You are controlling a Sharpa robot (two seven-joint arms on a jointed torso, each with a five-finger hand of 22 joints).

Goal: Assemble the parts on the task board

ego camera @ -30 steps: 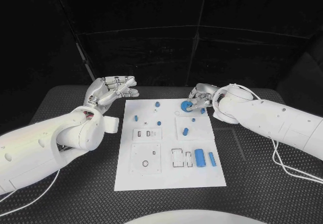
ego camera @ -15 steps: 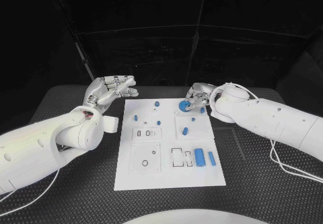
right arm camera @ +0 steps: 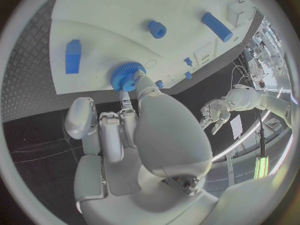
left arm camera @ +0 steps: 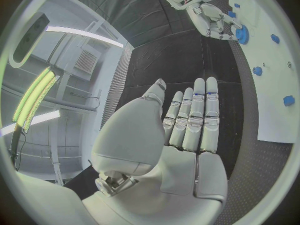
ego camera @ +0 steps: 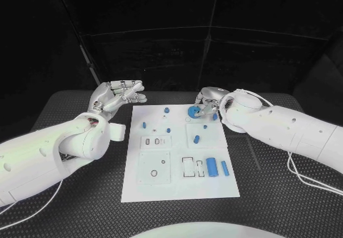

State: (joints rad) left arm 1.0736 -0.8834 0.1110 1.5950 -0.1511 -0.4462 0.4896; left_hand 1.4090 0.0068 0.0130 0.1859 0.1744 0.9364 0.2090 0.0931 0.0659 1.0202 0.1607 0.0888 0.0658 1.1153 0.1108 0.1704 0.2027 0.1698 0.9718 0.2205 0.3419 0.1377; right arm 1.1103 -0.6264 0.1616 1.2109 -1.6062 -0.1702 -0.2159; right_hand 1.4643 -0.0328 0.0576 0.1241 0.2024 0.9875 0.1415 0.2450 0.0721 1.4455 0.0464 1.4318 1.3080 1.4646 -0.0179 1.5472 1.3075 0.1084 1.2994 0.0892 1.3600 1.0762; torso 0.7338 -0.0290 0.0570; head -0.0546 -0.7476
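A: Blue gear [ego camera: 194, 112] sits at the task board's [ego camera: 179, 191] far right corner. Right hand [ego camera: 205, 103] pinches it between its fingers [right arm camera: 139, 82], probably to seat it.

B: Left hand [ego camera: 119, 94], off the board's far left corner, fingers apart, holds nothing; likely standby.

Bare table [ego camera: 71, 111] beside left hand [ego camera: 118, 95]; right hand [ego camera: 205, 103] crowds blue gear [ego camera: 194, 112] at board's far edge.

Hiding part of the blue gear [ego camera: 194, 112] behind the right hand [ego camera: 205, 102] and its fingers [right arm camera: 134, 83]. Leaving unclear whether held or merely touched. Running off the circle's rim with the task board [left arm camera: 275, 65]. Staying too small to tell apart, the far blue pegs [ego camera: 167, 110].
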